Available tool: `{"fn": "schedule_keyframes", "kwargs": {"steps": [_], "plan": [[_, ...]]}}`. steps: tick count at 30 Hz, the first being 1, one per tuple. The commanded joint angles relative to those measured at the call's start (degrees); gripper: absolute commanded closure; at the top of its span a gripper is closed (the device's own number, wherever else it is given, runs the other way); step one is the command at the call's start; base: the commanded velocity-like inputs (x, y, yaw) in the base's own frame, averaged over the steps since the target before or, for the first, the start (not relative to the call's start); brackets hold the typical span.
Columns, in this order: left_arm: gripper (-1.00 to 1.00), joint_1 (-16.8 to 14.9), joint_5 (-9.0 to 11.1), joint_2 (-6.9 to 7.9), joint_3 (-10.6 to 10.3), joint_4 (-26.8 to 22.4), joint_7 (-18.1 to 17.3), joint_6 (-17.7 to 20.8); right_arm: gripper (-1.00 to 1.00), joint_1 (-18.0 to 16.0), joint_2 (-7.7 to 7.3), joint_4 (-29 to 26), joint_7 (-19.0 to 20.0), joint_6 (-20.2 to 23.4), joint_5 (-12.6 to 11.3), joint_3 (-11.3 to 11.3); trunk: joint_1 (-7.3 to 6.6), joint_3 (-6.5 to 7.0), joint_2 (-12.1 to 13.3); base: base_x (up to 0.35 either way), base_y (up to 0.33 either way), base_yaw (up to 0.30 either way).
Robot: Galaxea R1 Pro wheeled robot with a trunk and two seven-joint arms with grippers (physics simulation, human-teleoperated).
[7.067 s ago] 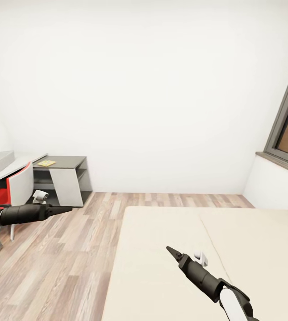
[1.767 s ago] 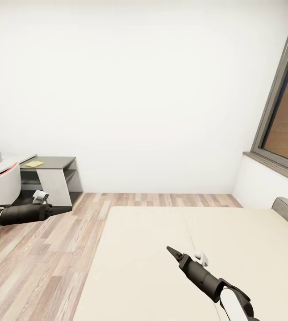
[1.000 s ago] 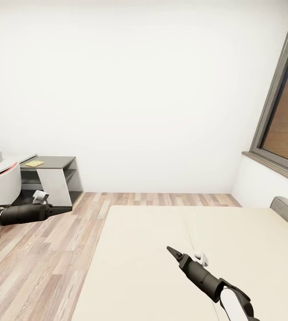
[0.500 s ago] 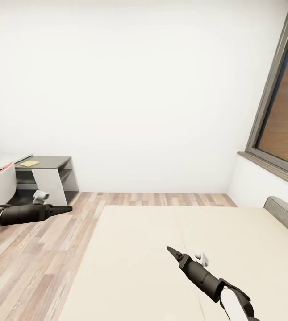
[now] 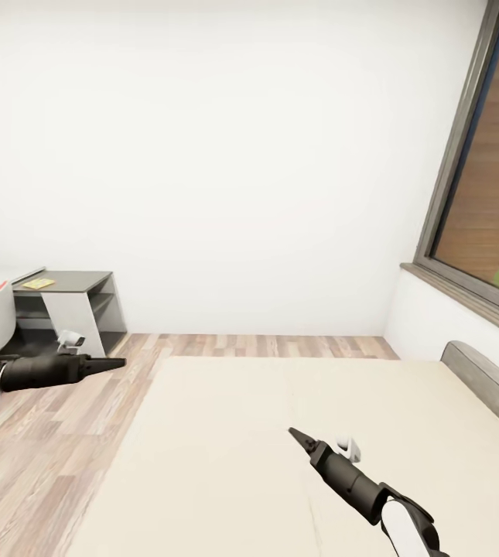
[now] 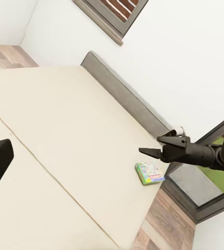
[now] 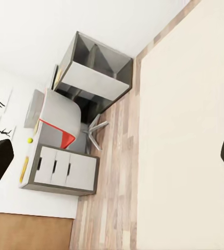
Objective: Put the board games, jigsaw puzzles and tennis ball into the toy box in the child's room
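A pale green and blue board game (image 6: 150,172) lies flat on the beige bed (image 5: 226,433), at the near corner by the grey headboard (image 5: 485,377). My right gripper (image 5: 297,437) hovers open and empty over the mattress. My left gripper (image 5: 117,361) hangs open and empty above the wood floor beside the bed. The right wrist view takes in the white table (image 7: 49,156), with the tennis ball (image 7: 29,140) and the grey toy box (image 7: 35,107) on it. A flat yellow piece (image 5: 38,284) lies on the dark grey side desk (image 5: 71,277).
A white and red chair (image 7: 62,125) stands at the table. A white wall runs behind, and a grey-framed window (image 5: 473,155) is at the right. Wood floor (image 5: 56,449) runs between the bed and the desks.
The whole view has swung right: the desks and chair slid toward the left edge, and more window and headboard show. Both arms keep the same pose.
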Motion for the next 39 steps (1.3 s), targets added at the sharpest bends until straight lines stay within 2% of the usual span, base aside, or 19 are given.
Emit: {"fn": "schedule_keyframes", "kwargs": {"steps": [1, 13, 39], "plan": [[-1.0, -0.02, -0.04, 0.01, -0.01, 0.0, -0.22, 0.61, -1.0, -0.02, 0.04, 0.02, 0.09, 0.35, -0.23, -0.12, 0.02, -0.03, -0.05, 0.0, -0.298, 0.0], [-1.0, -0.05, -0.04, 0.01, -0.01, 0.01, -0.22, 0.61, -1.0, -0.02, -0.02, 0.0, 0.09, 0.35, -0.23, -0.12, 0.02, -0.03, -0.05, -0.02, -0.279, 0.0], [-1.0, -0.02, -0.04, 0.01, -0.01, 0.04, -0.22, 0.61, -1.0, -0.02, -0.05, -0.04, 0.09, 0.35, -0.23, -0.12, 0.02, -0.03, -0.05, -0.002, -0.111, 0.0]]}}
